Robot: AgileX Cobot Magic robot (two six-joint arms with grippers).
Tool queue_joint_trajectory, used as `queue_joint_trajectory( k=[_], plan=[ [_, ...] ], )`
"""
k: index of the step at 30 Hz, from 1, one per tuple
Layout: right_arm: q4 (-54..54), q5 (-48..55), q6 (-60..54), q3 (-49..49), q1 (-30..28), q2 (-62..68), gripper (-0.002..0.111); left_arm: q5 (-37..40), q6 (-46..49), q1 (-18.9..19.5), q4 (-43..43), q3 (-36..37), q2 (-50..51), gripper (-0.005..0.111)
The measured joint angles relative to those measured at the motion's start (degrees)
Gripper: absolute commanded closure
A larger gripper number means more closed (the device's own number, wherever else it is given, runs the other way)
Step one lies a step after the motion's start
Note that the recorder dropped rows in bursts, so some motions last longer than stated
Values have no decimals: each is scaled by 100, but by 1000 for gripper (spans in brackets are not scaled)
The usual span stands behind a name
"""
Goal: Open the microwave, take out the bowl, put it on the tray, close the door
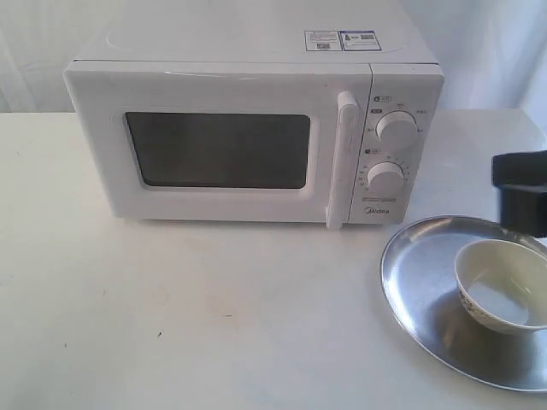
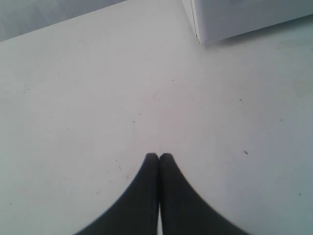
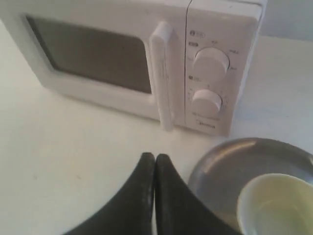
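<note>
The white microwave (image 1: 402, 85) stands at the back of the table, and its door (image 1: 111, 154) with the dark window and vertical bar handle (image 1: 344, 158) is closed. To its front right the silver tray (image 1: 423, 295) lies on the table with the cream bowl (image 1: 504, 286) resting in it. In the right wrist view my right gripper (image 3: 155, 156) is shut and empty above the table, beside the tray (image 3: 225, 169) and bowl (image 3: 274, 205), facing the door (image 3: 93, 54). My left gripper (image 2: 159, 155) is shut and empty over bare table, with a microwave (image 2: 234, 19) corner ahead of it.
A black part of the right arm (image 1: 521, 192) shows at the right edge, just behind the tray. The white table (image 1: 171, 316) stretches in front of the microwave. Two round dials (image 1: 395, 126) sit on the panel right of the handle.
</note>
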Motion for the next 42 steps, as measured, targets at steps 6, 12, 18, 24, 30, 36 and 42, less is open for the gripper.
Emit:
queue_joint_trajectory(
  k=[6, 12, 18, 24, 30, 36, 42],
  plan=[
    [1380, -1537, 29, 1452, -1917, -1883, 108, 0, 0, 0, 0, 0, 0, 107],
    [4729, -1420, 40, 2834, -3522, -3392, 108, 0, 0, 0, 0, 0, 0, 107],
    [6077, -1875, 40, 3936, -4199, -3904, 108, 8, 0, 0, 0, 0, 0, 107],
    [5641, -2724, 40, 4205, -4225, -3904, 108, 8, 0, 0, 0, 0, 0, 107],
    [3945, -4919, 40, 4227, -4225, -3908, 108, 8, 0, 0, 0, 0, 0, 107],
    [2393, -6380, 40, 4227, -4225, -3908, 108, 8, 0, 0, 0, 0, 0, 107],
    [2329, -5198, -1145, 4227, -4225, -3908, 108, 8, 0, 0, 0, 0, 0, 107]
  ],
)
